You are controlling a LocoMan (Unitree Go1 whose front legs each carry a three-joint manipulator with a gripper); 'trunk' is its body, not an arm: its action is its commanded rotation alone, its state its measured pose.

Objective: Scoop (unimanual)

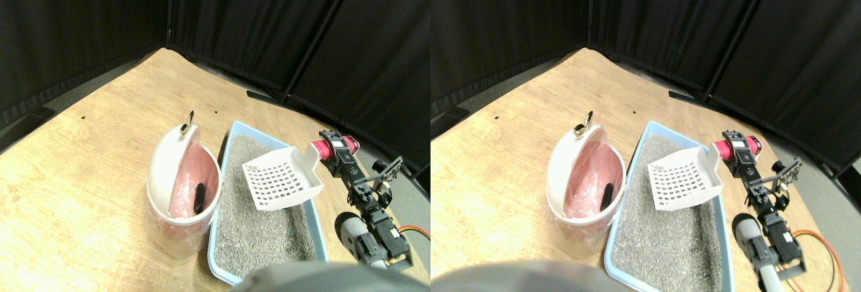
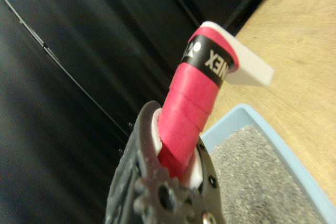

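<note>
Clamped on the pink handle (image 2: 184,124), the right gripper (image 1: 334,152) holds the empty scoop (image 1: 281,181) over the litter tray (image 1: 232,145), bin (image 1: 178,191) at 9 o'clock; next, likely dip.

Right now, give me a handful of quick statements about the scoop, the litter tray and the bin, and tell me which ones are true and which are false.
1. The white scoop is raised above the litter, not buried in it. True.
2. The scoop carries a dark lump. False: its slotted blade looks empty.
3. A dark object lies inside the white bin with the pink liner. True.
4. The bin stands inside the blue litter tray. False: it stands beside the tray on the wooden floor.
5. The right gripper holds the scoop by its pink wrapped handle. True.
</note>
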